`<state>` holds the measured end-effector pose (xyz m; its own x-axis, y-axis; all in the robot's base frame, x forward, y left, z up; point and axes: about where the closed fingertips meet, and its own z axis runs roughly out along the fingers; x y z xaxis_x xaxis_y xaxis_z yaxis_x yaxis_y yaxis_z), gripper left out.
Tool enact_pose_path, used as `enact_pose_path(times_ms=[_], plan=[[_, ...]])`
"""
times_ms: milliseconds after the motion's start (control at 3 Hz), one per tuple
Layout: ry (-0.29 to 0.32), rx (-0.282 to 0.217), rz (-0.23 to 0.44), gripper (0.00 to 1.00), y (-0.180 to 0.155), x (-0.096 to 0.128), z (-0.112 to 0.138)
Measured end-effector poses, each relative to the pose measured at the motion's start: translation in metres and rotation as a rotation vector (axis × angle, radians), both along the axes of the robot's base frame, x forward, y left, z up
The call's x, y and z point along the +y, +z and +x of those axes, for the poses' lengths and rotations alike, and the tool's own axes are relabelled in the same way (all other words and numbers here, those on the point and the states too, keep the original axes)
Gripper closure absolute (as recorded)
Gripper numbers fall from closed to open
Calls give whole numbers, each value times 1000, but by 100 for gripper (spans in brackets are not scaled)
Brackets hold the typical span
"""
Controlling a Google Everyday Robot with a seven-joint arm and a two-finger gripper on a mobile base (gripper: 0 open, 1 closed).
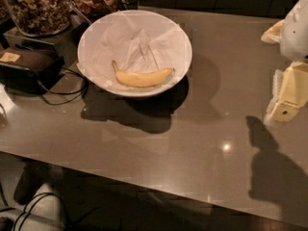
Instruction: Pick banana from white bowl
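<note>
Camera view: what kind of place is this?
Probably a kitchen or snack counter: jars of nuts, a white bowl holding a banana. The gripper hangs at the right edge.

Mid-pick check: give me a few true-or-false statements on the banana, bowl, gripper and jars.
The curved yellow banana lies inside the wide white paper-lined bowl. True.
The robot's cream two-finger gripper touches the banana. False: it hangs at the right edge, apart from the bowl.
Glass jars of nuts stand behind the bowl, upper left. True.
The bowl is tipped on its side. False: it sits upright on the grey table.
</note>
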<state>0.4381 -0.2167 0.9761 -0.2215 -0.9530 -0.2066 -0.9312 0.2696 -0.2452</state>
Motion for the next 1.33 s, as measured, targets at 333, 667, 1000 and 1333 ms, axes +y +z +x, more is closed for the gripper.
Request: enact_pose_path(times_ms=[333, 667, 1000, 1333], plan=[[0, 0, 0, 0, 0, 0, 0], [16, 61, -20, 0, 1, 23, 22], [88, 74, -64, 0, 7, 86, 93], [95, 40, -48, 0, 9, 94, 102]])
